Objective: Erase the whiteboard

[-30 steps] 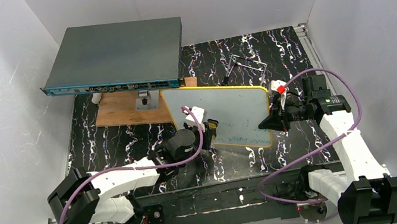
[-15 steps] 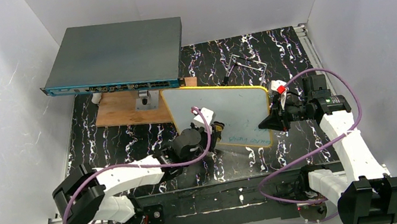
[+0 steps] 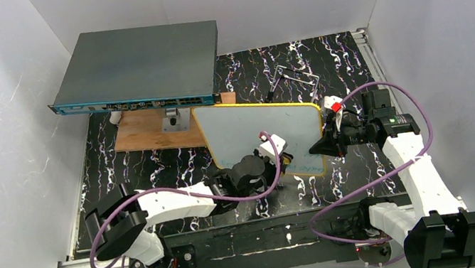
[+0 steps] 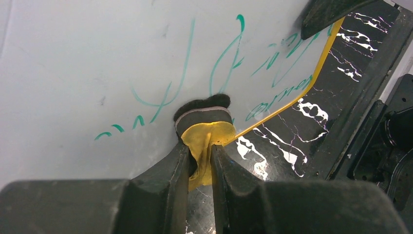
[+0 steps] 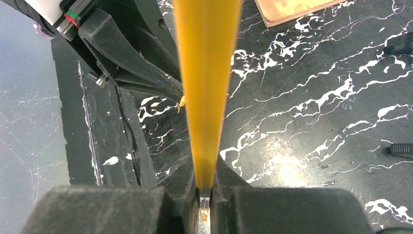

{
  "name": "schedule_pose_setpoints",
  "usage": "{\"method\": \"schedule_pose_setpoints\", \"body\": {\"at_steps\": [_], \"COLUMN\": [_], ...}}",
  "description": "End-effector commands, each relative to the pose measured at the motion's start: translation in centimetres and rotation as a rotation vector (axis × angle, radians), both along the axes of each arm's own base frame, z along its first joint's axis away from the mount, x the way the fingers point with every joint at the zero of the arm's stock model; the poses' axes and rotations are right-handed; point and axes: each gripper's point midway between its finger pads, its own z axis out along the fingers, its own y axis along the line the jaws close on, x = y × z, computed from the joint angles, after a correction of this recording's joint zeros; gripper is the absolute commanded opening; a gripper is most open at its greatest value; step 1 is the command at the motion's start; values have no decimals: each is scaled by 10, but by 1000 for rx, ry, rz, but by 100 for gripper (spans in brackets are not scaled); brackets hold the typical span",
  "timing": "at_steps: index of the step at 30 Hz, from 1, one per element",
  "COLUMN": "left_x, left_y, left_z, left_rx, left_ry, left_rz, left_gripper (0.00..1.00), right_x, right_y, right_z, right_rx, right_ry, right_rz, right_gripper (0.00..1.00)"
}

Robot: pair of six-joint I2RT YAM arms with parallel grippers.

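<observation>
The whiteboard (image 3: 255,125), white with a thin yellow-orange frame, stands tilted at the middle of the table. Green handwriting (image 4: 229,53) covers its lower part. My left gripper (image 3: 280,159) is shut on a yellow eraser (image 4: 207,134) whose black felt (image 4: 202,103) presses on the board near its lower edge. In the left wrist view the gripper (image 4: 199,151) pinches the eraser's yellow back. My right gripper (image 3: 319,147) is shut on the board's right edge, seen end-on as an orange strip (image 5: 207,73) between its fingers (image 5: 207,170).
A large dark-grey flat box (image 3: 138,67) rests raised at the back left over a brown wooden board (image 3: 144,131). A thin metal bracket (image 3: 294,75) lies behind the whiteboard. White walls close in three sides. The black marbled table (image 3: 345,59) shows at the right.
My left gripper has slid the eraser to the right along the lower part of the whiteboard, wiping green writing on the left. The right gripper and the board have stayed put.
</observation>
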Motion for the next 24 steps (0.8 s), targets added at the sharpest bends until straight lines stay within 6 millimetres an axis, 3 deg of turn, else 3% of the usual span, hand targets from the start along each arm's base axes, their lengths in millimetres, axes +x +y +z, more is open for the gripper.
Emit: {"method": "schedule_pose_setpoints", "body": {"at_steps": [1, 17, 24], "left_x": [14, 25, 22], "left_y": [14, 95, 85], "left_z": [27, 34, 26], "left_rx": [-61, -228, -221], "left_ry": [-61, 8, 55], "left_rz": [81, 303, 273], "left_gripper": [0, 0, 0], "right_x": [-25, -25, -25], "right_y": [-3, -3, -2], "right_z": [-19, -19, -19], "right_rx": [-66, -64, -63], "right_ry": [124, 121, 123], "right_rz": [6, 7, 8], "right_gripper": [1, 1, 1]}}
